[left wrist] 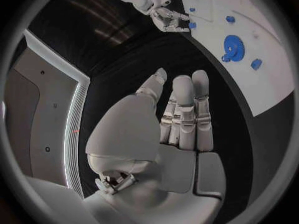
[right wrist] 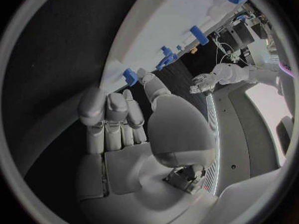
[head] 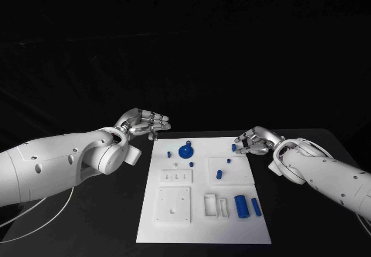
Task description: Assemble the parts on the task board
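The white task board (head: 205, 225) lies in the middle of the black table. A blue gear (head: 186, 151) sits near its far edge, with several small blue pieces around it, such as a peg (head: 219, 173). Two blue cylinders (head: 241, 206) lie near the front right. My left hand (head: 145, 124) hovers off the board's far left corner, holding nothing, fingers side by side (left wrist: 184, 109). My right hand (head: 255, 140) is at the far right edge, holding nothing. Its thumb tip is close to a small blue piece (right wrist: 130, 76) (head: 234, 146); I cannot tell whether they touch.
White raised blocks with holes (head: 174, 204) and a slotted holder (head: 215, 205) stand on the board's near half. A white cable (head: 46, 206) loops under my left arm. Black table (head: 101, 225) lies on both sides of the board.
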